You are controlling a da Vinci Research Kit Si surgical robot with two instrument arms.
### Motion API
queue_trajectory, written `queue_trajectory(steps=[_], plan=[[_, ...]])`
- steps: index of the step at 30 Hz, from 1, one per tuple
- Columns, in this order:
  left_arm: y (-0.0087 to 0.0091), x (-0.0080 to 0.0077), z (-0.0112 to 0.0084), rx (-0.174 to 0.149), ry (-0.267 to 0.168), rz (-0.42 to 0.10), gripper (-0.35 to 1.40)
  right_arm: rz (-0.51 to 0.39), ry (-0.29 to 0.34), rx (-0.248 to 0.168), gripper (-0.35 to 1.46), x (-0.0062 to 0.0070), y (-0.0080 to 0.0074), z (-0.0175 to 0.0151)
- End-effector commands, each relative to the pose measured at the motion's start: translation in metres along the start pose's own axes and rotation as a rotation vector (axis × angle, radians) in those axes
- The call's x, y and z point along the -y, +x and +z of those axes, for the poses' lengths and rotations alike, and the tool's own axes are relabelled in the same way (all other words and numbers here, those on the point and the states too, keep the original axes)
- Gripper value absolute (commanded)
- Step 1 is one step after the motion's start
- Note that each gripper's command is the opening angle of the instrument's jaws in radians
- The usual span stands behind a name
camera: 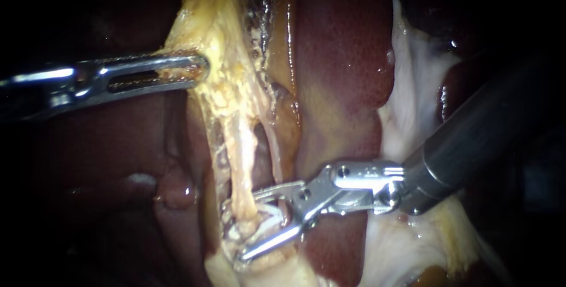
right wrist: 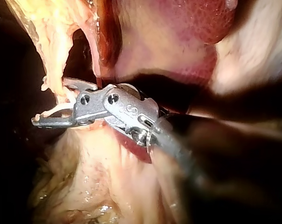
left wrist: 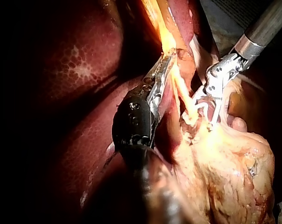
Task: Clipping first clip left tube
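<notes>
A yellow left tube (camera: 238, 163) runs down from the fatty gallbladder tissue (camera: 219, 33), with a thinner strand (camera: 270, 141) to its right. My right instrument (camera: 249, 226) comes in from the right. Its jaws stand open around the tube's lower end, one on each side, with a pale clip (camera: 266, 213) showing between them. The right wrist view shows the same jaws (right wrist: 51, 103) straddling the pale tube (right wrist: 61, 99). My left instrument (camera: 190, 68), with slotted jaws, is shut on the gallbladder tissue and holds it taut; the left wrist view shows that grip (left wrist: 167, 57).
Dark red liver (camera: 345, 57) lies behind and to the right of the tubes, and more liver (camera: 106, 163) at the left. White membrane (camera: 413, 98) sits beside the right instrument's shaft (camera: 471, 139). Yellow fat (left wrist: 229, 172) bulges beneath the tubes.
</notes>
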Motion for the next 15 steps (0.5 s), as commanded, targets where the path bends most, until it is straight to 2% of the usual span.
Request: queue_trajectory(steps=[1, 12, 15], plan=[[0.0000, 0.0000, 0.0000, 0.000, -0.001, 0.000, -0.35, -0.001, 0.000, 0.002, 0.53, -0.0001, -0.0001, 0.0002], [0.0000, 0.0000, 0.0001, 0.000, -0.001, 0.000, -0.35, -0.007, 0.013, 0.003, 0.47, -0.0005, -0.0004, 0.0008], [0.0000, 0.0000, 0.0001, 0.000, -0.001, 0.000, -0.35, -0.008, 0.005, 0.002, 0.38, -0.0005, -0.0005, 0.0006]])
